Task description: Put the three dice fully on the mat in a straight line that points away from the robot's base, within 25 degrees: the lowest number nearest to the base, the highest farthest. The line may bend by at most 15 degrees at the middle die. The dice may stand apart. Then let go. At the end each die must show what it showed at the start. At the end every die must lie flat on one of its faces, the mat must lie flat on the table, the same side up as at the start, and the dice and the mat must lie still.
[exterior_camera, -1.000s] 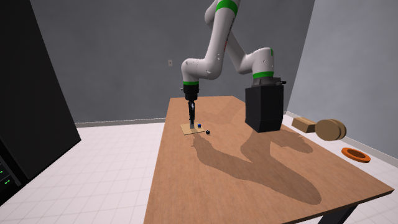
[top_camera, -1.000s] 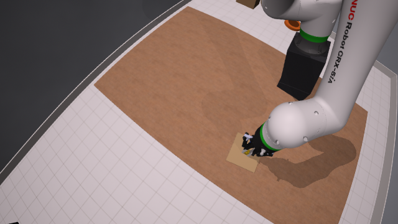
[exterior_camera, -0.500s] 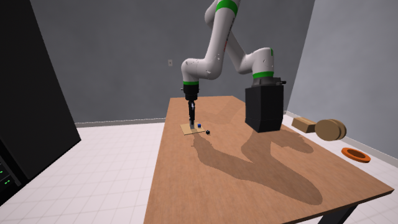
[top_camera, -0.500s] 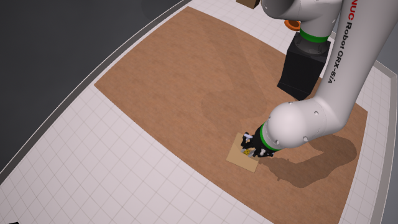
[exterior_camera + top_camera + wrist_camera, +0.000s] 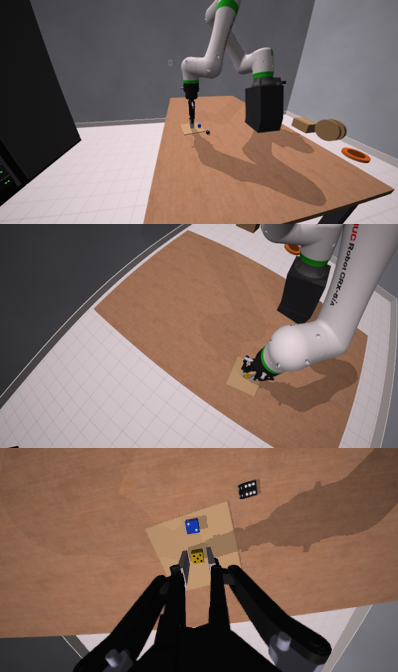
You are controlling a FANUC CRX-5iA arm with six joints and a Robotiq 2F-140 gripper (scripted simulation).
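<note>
The tan mat (image 5: 240,386) (image 5: 186,130) (image 5: 162,534) lies flat on the table. The yellow die (image 5: 246,376) (image 5: 197,557) lies on it, showing five on top. My gripper (image 5: 247,376) (image 5: 192,126) (image 5: 197,556) is open a little, its fingertips low on either side of the yellow die with a visible gap at each side; they hide it in the exterior view. The blue die (image 5: 199,126) (image 5: 192,526) sits on the mat on the base side of the yellow one, showing two. The black die (image 5: 208,132) (image 5: 248,489) lies on the table off the mat, showing six.
The robot's black base (image 5: 300,294) (image 5: 264,109) stands on the table (image 5: 161,302) (image 5: 186,174). The arm's shadow crosses the mat. A wooden block (image 5: 303,124), a round wooden piece (image 5: 328,130) and an orange ring (image 5: 356,159) are beyond the table's edge behind the base.
</note>
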